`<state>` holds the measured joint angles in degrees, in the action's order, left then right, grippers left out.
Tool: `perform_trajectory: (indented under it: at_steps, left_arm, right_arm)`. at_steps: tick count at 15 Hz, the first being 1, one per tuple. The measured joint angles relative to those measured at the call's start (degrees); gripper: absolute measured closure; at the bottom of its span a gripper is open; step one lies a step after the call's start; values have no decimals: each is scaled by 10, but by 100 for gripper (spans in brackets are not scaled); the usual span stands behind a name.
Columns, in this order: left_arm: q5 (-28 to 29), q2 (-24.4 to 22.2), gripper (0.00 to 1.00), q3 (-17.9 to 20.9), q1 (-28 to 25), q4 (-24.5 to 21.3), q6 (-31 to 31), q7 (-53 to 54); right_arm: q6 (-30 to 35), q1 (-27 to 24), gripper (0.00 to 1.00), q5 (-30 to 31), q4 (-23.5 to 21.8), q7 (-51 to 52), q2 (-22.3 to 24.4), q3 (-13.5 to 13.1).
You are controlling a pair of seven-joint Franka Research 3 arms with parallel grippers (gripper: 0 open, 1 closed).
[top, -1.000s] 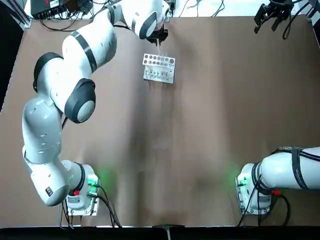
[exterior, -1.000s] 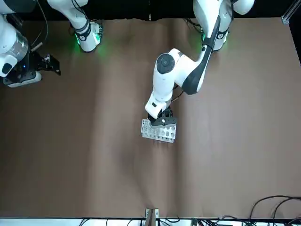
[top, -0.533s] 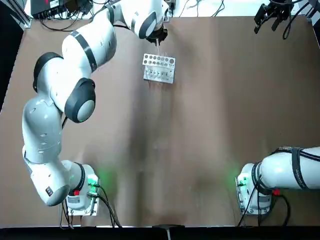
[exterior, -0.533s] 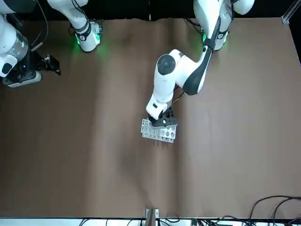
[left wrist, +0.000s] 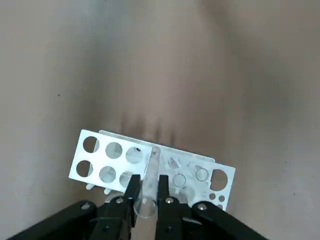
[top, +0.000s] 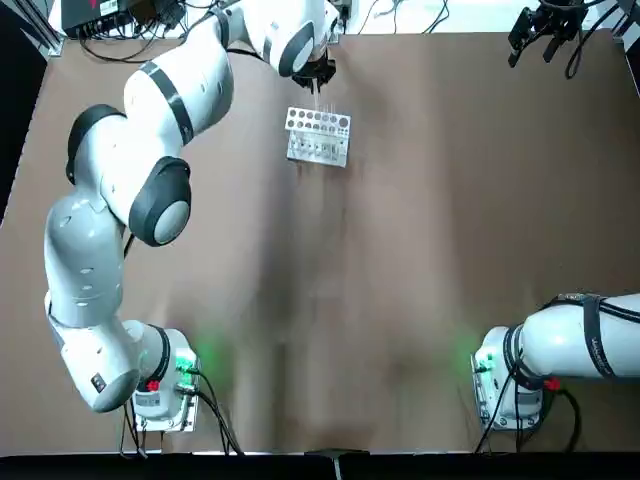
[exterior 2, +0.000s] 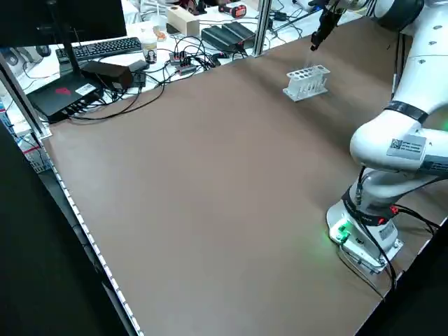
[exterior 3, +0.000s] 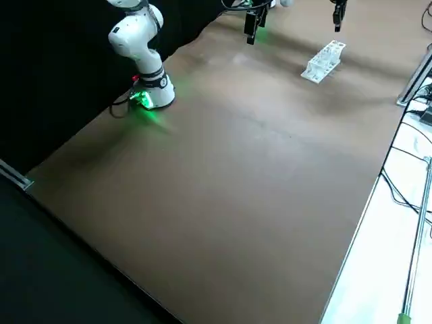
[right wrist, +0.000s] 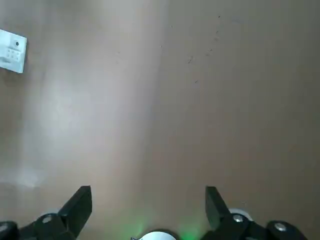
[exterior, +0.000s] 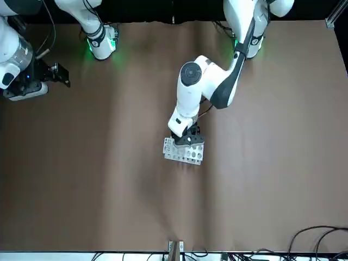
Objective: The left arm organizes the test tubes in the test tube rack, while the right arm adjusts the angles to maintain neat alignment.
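The white test tube rack [top: 318, 136] stands at the far middle of the table, also visible as the rack [exterior: 183, 151] in the front view. My left gripper [top: 318, 72] hangs just above its far edge, shut on a clear test tube [left wrist: 149, 182] that points down at the rack [left wrist: 100, 160] and its middle holes. A few more glassy tubes [left wrist: 200, 173] sit in holes toward one end. My right gripper [top: 545, 25] is parked at the far right corner, far from the rack [right wrist: 12, 51]. In its own wrist view the right gripper [right wrist: 147, 205] is open and holds nothing.
Brown table cover [top: 430, 250] stretches bare around the rack. Cables, a keyboard [exterior 2: 105, 47] and boxes lie off the table's far and left edges. The arm bases with green lights [top: 165, 385] [top: 505, 385] stand at the near edge.
The left gripper with its tube has barely shifted above the rack. The right arm has not moved.
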<state>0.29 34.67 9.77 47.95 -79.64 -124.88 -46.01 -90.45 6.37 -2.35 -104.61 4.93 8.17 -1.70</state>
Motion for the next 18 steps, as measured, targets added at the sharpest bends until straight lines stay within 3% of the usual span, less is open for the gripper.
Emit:
perform_trajectory:
  at_steps: [18]
  left_arm:
    - [-9, 0, 82, -3, 2, 0, 18, -2]
  right_arm:
    - [0, 0, 0, 0, 0, 0, 0, 0]
